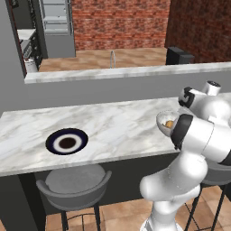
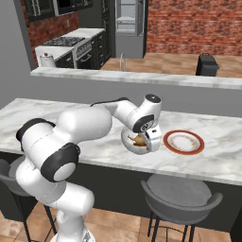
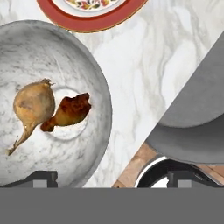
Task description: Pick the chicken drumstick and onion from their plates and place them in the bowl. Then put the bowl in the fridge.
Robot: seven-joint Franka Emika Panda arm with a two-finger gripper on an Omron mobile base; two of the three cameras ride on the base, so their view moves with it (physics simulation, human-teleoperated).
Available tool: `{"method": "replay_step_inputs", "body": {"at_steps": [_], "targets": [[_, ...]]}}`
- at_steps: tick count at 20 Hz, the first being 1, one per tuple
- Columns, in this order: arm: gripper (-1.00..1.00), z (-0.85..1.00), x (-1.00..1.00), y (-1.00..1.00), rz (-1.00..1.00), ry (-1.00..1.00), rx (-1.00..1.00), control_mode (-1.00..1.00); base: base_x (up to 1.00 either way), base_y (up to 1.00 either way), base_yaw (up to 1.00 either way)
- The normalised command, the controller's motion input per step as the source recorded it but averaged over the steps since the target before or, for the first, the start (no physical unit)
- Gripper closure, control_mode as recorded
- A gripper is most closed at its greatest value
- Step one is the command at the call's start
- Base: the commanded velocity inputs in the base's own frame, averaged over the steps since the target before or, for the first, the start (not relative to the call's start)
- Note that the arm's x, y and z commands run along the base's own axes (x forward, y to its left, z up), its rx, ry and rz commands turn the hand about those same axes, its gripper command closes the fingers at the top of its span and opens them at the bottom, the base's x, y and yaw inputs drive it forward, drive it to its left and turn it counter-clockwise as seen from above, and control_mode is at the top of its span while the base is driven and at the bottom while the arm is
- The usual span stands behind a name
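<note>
With onion [image 3: 33,105] and drumstick [image 3: 68,112] lying touching in the bowl [image 3: 94,65] just beside the red-rimmed plate [image 3: 83,22], my gripper [image 3: 111,177] spread wide straddling its rim, I judge the bowl rigid, smooth, slippery: pinch the rim.

- Left base view: from behind the white arm, looking forward and down over the long marble counter [image 1: 113,126].
- Right base view: the same counter from the same side, arm at lower left.
- Hand view: close, straight down into the pale-grey marbled bowl [image 3: 87,57].
</note>
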Motion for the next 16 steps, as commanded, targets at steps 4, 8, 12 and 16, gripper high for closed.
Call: {"method": "replay_step_inputs", "body": {"at_steps": [4,8,12,16], "targets": [[-1.00,-0.10,-0.28,0.01,0.00,0.00,0.00,-1.00,0.00,0.00,0.00],[-1.00,-0.14,-0.09,0.06,0.00,0.02,0.00,-1.00,0.00,0.00,0.00],[-1.00,-0.12,0.00,0.05,0.02,0.03,0.04,-1.00,0.00,0.00,0.00],[-1.00,-0.03,0.03,0.08,0.03,0.00,0.04,-1.00,0.00,0.00,0.00]]}}
